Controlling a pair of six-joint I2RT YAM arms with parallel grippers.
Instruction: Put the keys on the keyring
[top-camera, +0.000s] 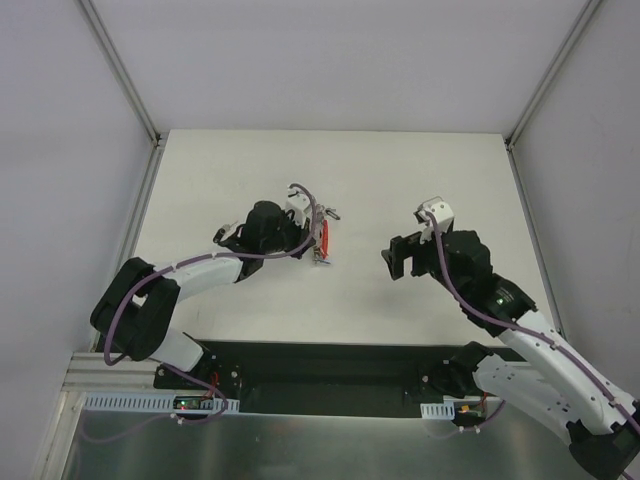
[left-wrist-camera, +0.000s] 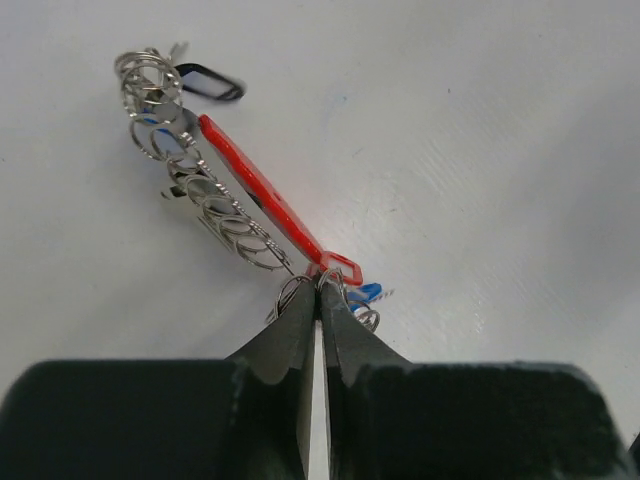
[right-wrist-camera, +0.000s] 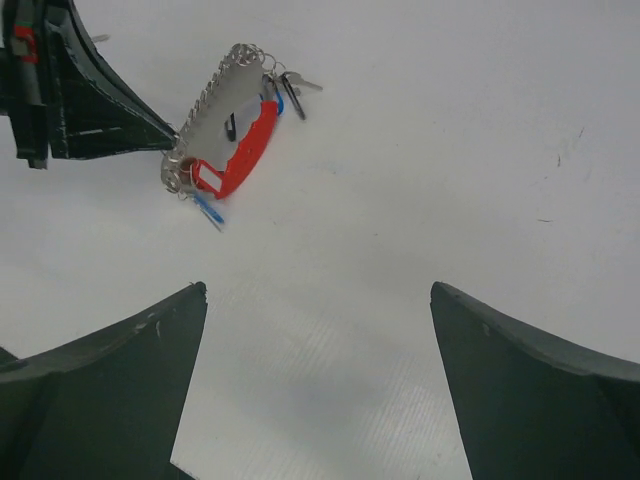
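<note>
Two arms on the register, entries as follows. Item one: my left gripper (left-wrist-camera: 320, 285), fingertips pressed together with no gap, pinching the wire of the keyring (left-wrist-camera: 288, 297) at the end nearest my wrist. I judge this grip is meant to pin the ring in place so the other arm can work against it. Item two: chain (left-wrist-camera: 225, 215), a line of silver links running away from the pinch, with the red clip (left-wrist-camera: 262, 193) lying alongside and touching it. Item three: blue key (left-wrist-camera: 368, 293), just beside my left fingertips at the ring end, apparently threaded on, though the join is too small to confirm. Item four: black key (left-wrist-camera: 215, 83), at the far end of the chain among further small rings; I cannot tell whether it hangs from them. Item five: my right gripper (right-wrist-camera: 318, 330), jaws spread wide and holding nothing. It hovers well apart from the keyring and points towards it, placed, I judge, to come in when a key needs feeding. Item six: table (top-camera: 230, 160), white, with the keyring a little left of centre; whether it rests there or is slightly lifted is unclear.
</note>
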